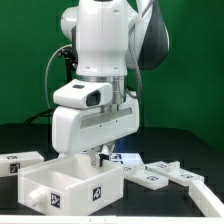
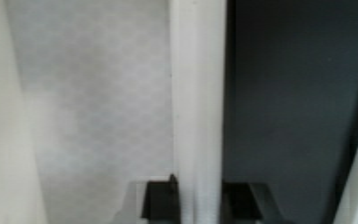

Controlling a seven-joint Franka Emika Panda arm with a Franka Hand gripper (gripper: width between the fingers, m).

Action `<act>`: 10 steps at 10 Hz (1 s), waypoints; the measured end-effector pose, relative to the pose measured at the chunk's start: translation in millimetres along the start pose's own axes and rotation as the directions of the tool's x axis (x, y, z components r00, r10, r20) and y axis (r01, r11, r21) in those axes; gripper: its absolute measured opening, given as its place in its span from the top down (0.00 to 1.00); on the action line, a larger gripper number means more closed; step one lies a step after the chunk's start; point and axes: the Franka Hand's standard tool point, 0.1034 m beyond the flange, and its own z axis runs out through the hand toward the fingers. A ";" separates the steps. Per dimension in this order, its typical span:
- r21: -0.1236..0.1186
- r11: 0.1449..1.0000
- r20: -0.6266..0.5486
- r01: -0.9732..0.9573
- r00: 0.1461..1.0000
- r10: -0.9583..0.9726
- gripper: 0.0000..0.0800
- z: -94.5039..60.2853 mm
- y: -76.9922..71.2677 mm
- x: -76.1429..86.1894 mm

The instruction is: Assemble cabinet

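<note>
The cabinet (image 1: 72, 196) is an open white box with tag markers on its front wall, standing on the black table at the exterior view's lower left. My gripper (image 1: 100, 153) reaches down onto the box's back wall. In the wrist view that white wall's edge (image 2: 197, 90) runs straight between my two black fingers (image 2: 160, 200), which press on it from both sides. My gripper (image 2: 201, 186) is shut on this wall. The pale inside of the box (image 2: 87, 110) lies on one side, the dark table (image 2: 291, 110) on the other. No knob shows in the wrist view.
A loose white panel (image 1: 20, 160) with a tag lies at the exterior view's left. Two flat white tagged panels (image 1: 148, 176) (image 1: 200, 190) lie at the right of the box. A green wall stands behind the arm.
</note>
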 end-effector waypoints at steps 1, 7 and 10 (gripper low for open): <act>-0.005 0.999 -0.011 -0.054 0.998 0.054 0.89 0.0 3.0 1.0; 0.003 0.985 -0.017 -0.174 0.985 0.174 0.89 -0.4 1.8 4.7; 0.003 0.970 -0.020 -0.243 0.970 0.243 0.89 -0.8 3.7 6.2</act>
